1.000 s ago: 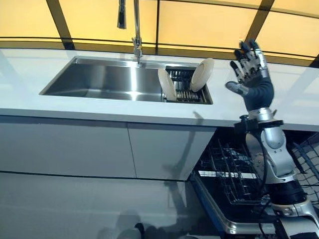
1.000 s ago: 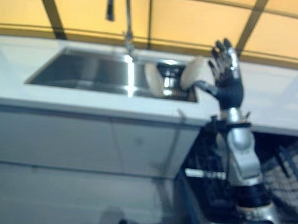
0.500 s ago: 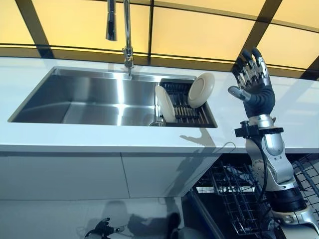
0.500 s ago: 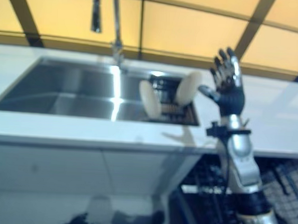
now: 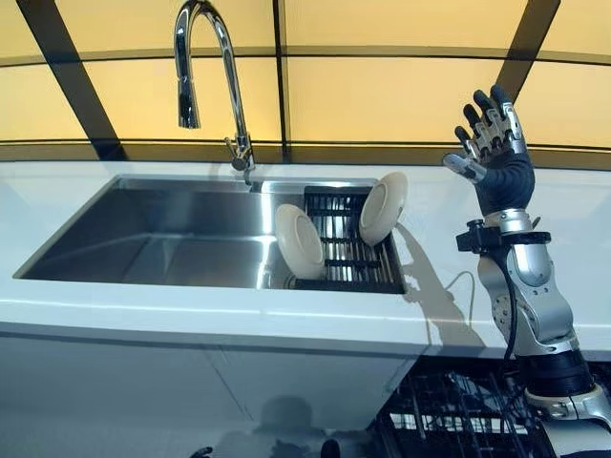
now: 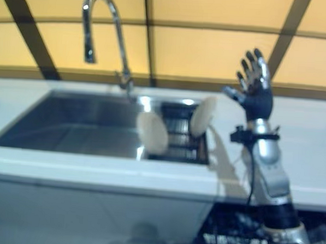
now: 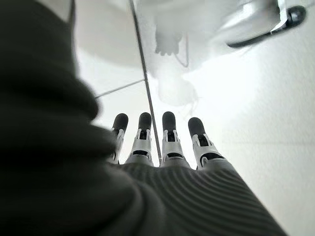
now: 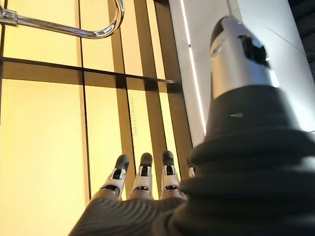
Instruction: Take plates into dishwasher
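Upright, two round cream plates (image 5: 301,241) in the sink's dark rack (image 5: 348,252).

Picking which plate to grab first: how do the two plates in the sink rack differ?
The left plate stands at the rack's front left corner, beside the open basin; the right plate stands at the rack's back right, against the sink's right wall. The left plate tilts left, the right plate tilts right. The right plate is nearer the raised, open right hand. Both are white, round, on edge and untouched.
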Tool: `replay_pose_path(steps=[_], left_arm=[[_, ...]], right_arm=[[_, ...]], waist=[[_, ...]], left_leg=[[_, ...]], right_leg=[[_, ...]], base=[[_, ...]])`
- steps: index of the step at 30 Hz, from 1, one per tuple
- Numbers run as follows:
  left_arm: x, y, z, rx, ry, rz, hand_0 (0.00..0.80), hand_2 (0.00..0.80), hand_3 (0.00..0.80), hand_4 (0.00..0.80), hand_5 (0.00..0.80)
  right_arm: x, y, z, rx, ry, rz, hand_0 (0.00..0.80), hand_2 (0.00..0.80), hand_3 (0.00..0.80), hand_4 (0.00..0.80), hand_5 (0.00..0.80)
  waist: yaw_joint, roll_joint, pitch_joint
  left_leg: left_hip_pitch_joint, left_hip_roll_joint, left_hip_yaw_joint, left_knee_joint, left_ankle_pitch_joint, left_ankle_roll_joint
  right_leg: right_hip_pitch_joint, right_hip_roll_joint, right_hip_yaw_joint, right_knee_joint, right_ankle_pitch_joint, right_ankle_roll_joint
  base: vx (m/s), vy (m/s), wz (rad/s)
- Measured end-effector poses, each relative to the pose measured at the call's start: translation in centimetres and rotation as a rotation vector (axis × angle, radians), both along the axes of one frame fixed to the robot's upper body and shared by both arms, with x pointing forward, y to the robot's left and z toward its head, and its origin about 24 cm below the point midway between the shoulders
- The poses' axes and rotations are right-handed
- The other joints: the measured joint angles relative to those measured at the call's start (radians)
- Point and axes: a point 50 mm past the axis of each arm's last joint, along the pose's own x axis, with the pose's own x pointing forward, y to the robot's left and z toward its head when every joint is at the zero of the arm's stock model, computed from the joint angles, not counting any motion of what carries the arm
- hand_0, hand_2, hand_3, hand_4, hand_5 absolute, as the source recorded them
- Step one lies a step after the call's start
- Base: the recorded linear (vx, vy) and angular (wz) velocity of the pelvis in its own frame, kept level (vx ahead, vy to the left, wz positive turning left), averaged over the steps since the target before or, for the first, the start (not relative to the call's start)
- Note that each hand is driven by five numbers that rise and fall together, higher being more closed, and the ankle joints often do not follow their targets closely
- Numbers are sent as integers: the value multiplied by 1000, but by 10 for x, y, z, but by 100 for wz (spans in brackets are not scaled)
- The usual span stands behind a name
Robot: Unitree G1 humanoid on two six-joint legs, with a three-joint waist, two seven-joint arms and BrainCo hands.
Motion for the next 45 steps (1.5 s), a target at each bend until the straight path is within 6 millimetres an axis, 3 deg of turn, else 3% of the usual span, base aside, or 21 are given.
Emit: replay_pose_path(steps=[1, 4, 5, 7, 9, 12, 16, 20, 22, 28, 36, 45], left_arm=[[1, 0, 0, 2, -8, -1, 0, 0, 0, 0, 0], [8, 2, 3, 13, -40, -4, 0, 0, 0, 0, 0], [9, 7, 4, 24, -41, -6, 0, 0, 0, 0, 0], [11, 14, 7, 42, -45, -9, 0, 0, 0, 0, 0], [11, 14, 7, 41, -39, -12, 0, 0, 0, 0, 0], [10, 8, 5, 28, -29, -16, 0, 0, 0, 0, 0], [7, 7, 4, 24, -21, -15, 0, 0, 0, 0, 0], [9, 1, 3, 17, -15, -53, 0, 0, 0, 0, 0], [11, 1, 4, 19, -14, -63, 0, 0, 0, 0, 0], [21, 9, 8, 47, -26, -85, 0, 0, 0, 0, 0], [19, 18, 10, 75, -6, -93, 0, 0, 0, 0, 0], [17, 21, 10, 81, 1, -91, 0, 0, 0, 0, 0]], right_arm=[[-1, -1, -2, 2, 8, -4, 0, 0, 0, 0, 0], [-1, -2, -4, 1, 16, -14, 0, 0, 0, 0, 0], [-1, -2, -5, 9, 17, -21, 0, 0, 0, 0, 0], [-2, -2, -1, 10, 5, -40, 0, 0, 0, 0, 0], [-1, -3, 0, 8, 7, -56, 0, 0, 0, 0, 0], [2, -4, -2, 3, 40, -69, 0, 0, 0, 0, 0], [4, -6, -4, -26, 63, -63, 0, 0, 0, 0, 0], [5, -11, -6, -48, 112, -45, 0, 0, 0, 0, 0], [7, -14, -14, -35, 169, -28, 0, 0, 0, 0, 0], [13, -27, -46, 34, 341, -32, 0, 0, 0, 0, 0], [19, -40, -73, 70, 510, -79, 0, 0, 0, 0, 0], [19, -51, -77, 89, 533, -179, 0, 0, 0, 0, 0]], waist=[[1, -10, -1], [0, -42, -5], [-5, -64, -9], [-7, -107, -15], [-2, -132, -7], [-3, -130, -3], [-5, -106, 8], [-31, -61, 8], [-34, -59, 6], [-27, -66, 3], [-28, -105, 1], [-27, -138, -14]], left_leg=[[-36, -5, 5, 29, 8, 25], [-95, -53, 66, -69, -6, 58], [-98, -68, 87, -162, -16, 74], [-52, -91, 113, -468, -9, 89], [-12, -112, 96, -725, 21, 106], [23, -128, 61, -917, 104, 108], [92, -131, 55, -972, 134, 130], [126, -135, 60, -1006, 214, 138], [141, -150, 74, -1025, 214, 156], [153, -179, 90, -1026, 191, 188], [155, -178, 90, -1032, 187, 187], [154, -177, 93, -1032, 187, 188]], right_leg=[[9, 0, -13, -4, -4, -35], [34, -25, -31, -28, -4, -72], [48, -39, -42, -52, -2, -73], [65, -57, -57, -83, 2, -68], [74, -66, -60, -87, -4, -56], [79, -65, -61, -86, -16, -51], [107, -63, -35, -88, -38, -33], [108, -65, -15, -84, -50, 12], [107, -79, 0, -78, -60, 33], [111, -110, 7, -69, -73, 65], [115, -109, 7, -74, -74, 68], [113, -110, 8, -73, -74, 72]], base=[[227, -221, 27], [158, -138, 12], [135, -75, 17], [107, -28, 27], [112, 9, 14], [109, 58, 3], [172, 187, -14], [147, 184, -14], [102, 156, -19], [77, 89, -3], [50, 37, 0], [0, 0, 0]])
